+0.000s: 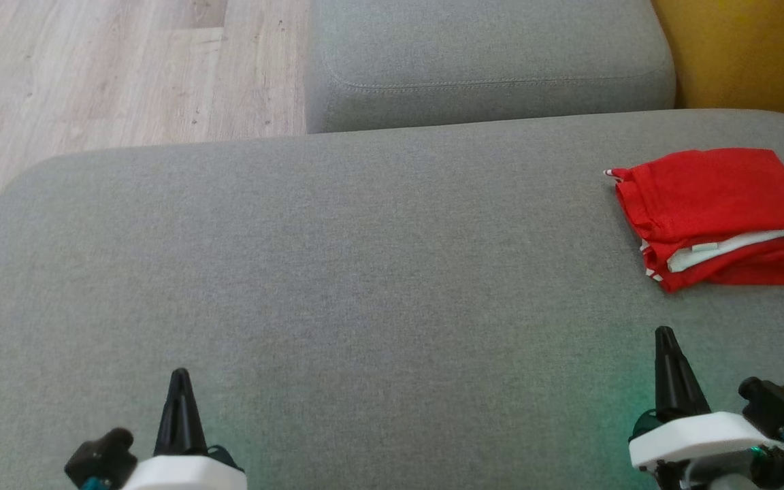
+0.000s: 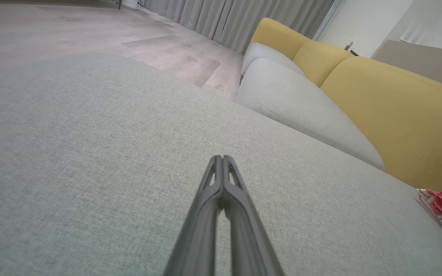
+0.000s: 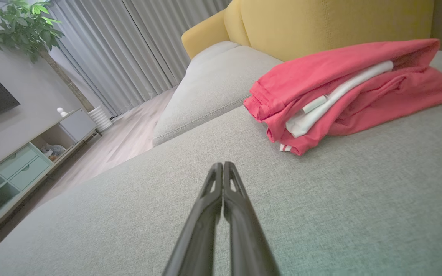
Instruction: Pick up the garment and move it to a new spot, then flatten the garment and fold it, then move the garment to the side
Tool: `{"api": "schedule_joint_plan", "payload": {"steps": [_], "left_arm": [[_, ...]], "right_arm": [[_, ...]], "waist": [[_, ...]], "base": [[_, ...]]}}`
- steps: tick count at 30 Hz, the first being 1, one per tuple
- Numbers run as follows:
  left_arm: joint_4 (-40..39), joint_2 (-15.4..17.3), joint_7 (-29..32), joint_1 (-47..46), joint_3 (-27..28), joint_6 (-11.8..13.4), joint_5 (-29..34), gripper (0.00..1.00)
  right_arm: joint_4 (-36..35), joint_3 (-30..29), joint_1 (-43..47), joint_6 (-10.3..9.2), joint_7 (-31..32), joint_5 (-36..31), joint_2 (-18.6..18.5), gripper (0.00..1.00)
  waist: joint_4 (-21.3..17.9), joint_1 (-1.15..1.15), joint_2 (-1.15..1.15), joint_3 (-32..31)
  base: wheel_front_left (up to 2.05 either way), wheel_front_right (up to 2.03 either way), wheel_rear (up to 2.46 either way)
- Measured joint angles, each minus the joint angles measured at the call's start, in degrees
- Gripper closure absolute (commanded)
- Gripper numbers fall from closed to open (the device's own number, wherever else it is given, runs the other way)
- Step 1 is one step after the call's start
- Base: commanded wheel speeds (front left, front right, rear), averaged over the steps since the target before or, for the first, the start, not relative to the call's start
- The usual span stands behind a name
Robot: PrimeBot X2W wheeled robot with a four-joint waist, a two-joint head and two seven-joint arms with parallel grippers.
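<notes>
- Lying folded, far right on grey cushion (image 1: 365, 272): red garment (image 1: 719, 204).
- Left gripper (image 1: 180, 378), near left: jaws pressed together, empty.
- Right gripper (image 1: 665, 337), near right: same, clear of garment.

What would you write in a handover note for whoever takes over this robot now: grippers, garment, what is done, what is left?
Left gripper: shut, empty, over the grey seat.
Right gripper: shut, empty, short of the red garment.
Garment: folded, at the seat's right side, touched by neither gripper.
Done: folding and the move aside, it seems.
Left: probably nothing; check the fold.
</notes>
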Motion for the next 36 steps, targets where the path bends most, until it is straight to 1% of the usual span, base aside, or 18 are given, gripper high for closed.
{"api": "schedule_joint_plan", "payload": {"steps": [36], "left_arm": [[-1.4, 0.0, 5.9, -1.4, 3.3, -2.3, -19.9, 1.00]], "right_arm": [[-1.3, -2.5, -1.3, 0.00, 5.7, 21.8, 0.0, 1.00]], "waist": [[-0.2, 0.00, 0.00, 0.4]], "base": [[0.00, 0.00, 0.00]]}}
